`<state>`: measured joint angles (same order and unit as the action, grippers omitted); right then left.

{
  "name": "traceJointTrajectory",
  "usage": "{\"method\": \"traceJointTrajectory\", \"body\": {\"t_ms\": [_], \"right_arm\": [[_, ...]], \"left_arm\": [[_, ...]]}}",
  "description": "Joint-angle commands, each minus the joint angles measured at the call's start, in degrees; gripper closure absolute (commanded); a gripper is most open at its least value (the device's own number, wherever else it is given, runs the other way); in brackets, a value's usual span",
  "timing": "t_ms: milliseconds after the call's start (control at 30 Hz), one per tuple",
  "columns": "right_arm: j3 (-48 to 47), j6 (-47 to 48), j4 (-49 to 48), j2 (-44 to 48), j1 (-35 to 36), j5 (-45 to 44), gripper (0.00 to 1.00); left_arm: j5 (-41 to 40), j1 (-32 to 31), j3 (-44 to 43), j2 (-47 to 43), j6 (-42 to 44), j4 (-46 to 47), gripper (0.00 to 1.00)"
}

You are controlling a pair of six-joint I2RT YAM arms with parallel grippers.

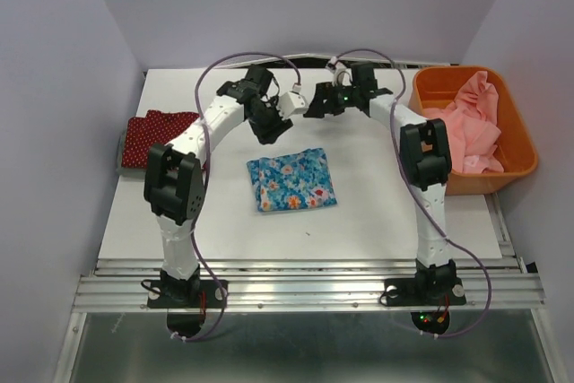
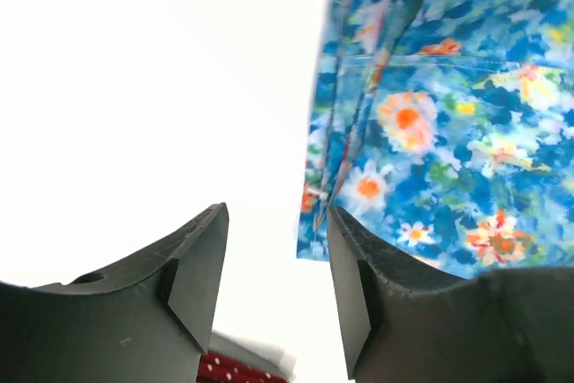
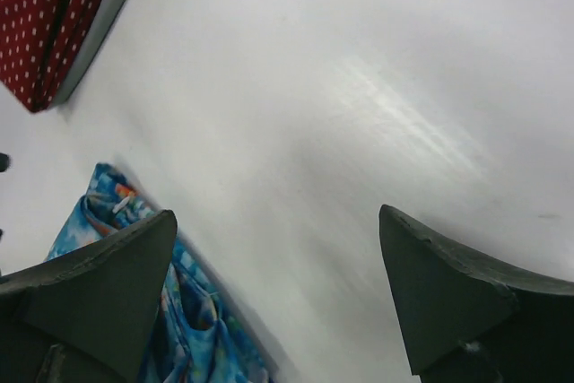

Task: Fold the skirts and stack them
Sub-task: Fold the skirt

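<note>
1. Skirts lie stacked at the left edge of the white surface (image 1: 377, 213): the dark red dotted skirt (image 1: 157, 136) sits folded on top of the grey skirt (image 3: 97, 35), of which only a thin edge shows.
2. The left arm (image 1: 179, 177) reaches up and inward. The left jaws hang above the surface just past the far left corner of the blue skirt, parted, with nothing between them.
3. The blue flower-print skirt (image 1: 291, 181) lies folded into a rough rectangle at the middle of the surface, well apart from the stack of 2.
4. The right arm (image 1: 426, 159) bends in from the other side. The right jaws hover near the left jaws, beyond the blue skirt's far edge, spread wide and empty, with bare surface showing between them.
5. The orange basket (image 1: 525, 154) stands at the right edge and holds pink cloth (image 1: 471, 127).
</note>
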<state>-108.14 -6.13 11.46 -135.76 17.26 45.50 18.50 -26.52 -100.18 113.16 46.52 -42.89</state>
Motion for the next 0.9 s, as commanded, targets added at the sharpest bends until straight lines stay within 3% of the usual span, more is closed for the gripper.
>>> {"method": "traceJointTrajectory", "body": {"t_ms": [0,100,300,567,867], "right_arm": [[-5.86,-2.49,1.80,5.50,-4.07,-2.69,0.02],[-2.09,-0.20,4.87,12.17,-4.78,0.37,0.12],[13.79,1.30,8.92,23.50,-1.45,8.29,0.35],[30.16,0.77,4.98,26.61,3.22,11.29,0.48],[28.60,2.88,0.85,14.58,3.22,-1.60,0.54]], "left_arm": [[2.06,2.88,0.85,-9.00,-7.92,2.81,0.41],[8.45,4.02,9.08,-12.95,-19.49,9.82,0.43],[18.31,4.37,25.10,-15.70,-30.87,20.82,0.51],[18.94,7.01,26.18,-7.09,-36.50,26.63,0.58],[16.57,9.82,15.47,5.22,-35.01,25.23,0.64]]}}
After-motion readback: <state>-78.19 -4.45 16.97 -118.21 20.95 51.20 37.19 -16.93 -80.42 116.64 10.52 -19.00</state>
